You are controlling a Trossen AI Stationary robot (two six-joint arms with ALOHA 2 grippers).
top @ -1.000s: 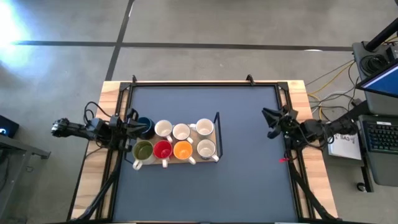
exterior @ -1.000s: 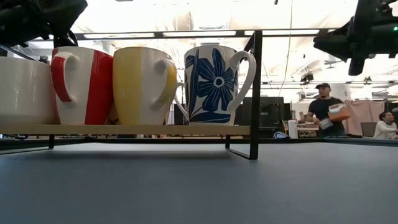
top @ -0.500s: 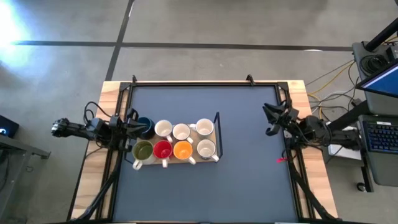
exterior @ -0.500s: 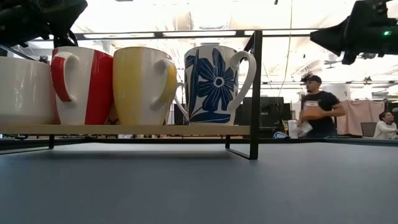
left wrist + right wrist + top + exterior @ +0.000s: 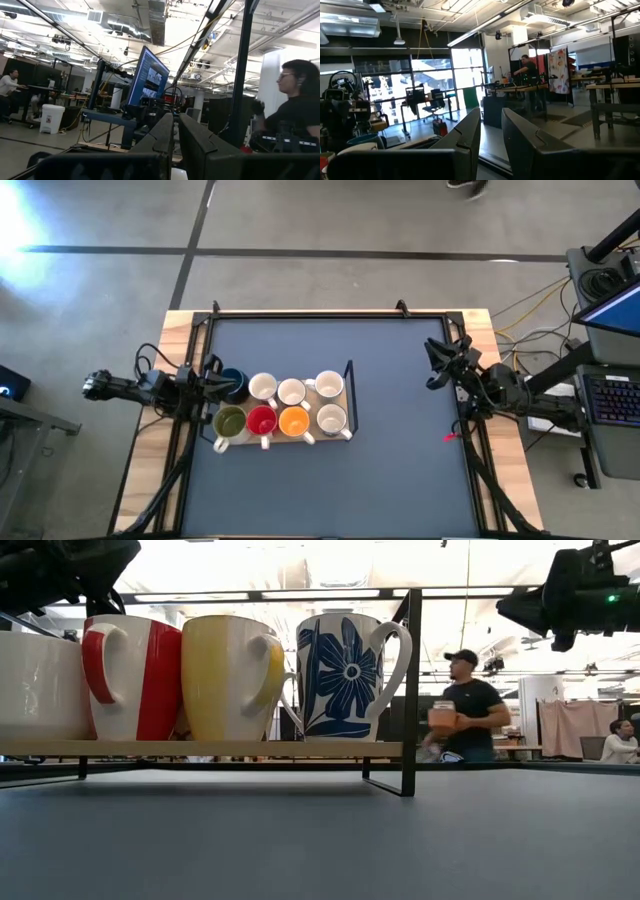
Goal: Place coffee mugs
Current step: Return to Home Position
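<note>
Counted eight small round mugs, smooth and shiny like glazed clay, each with a curved handle on its side. Sat packed in two rows of four on the shelf, a flat pale wood board in a thin black metal frame.

Found in the shelf's back row, starting from the end by the left gripper: dark blue mug, first white mug, second white mug, third white mug. Found in the shelf's front row, in the same order: olive green mug, red mug, orange mug, flower mug, white with big blue petals painted on.

Spotted the left gripper just beside the shelf's dark blue end, its hard dark fingers pressed almost together with nothing between them. Spotted the right gripper well apart from the shelf's other end, its fingers parted by a narrow gap, gripping nothing and touching nothing.
</note>
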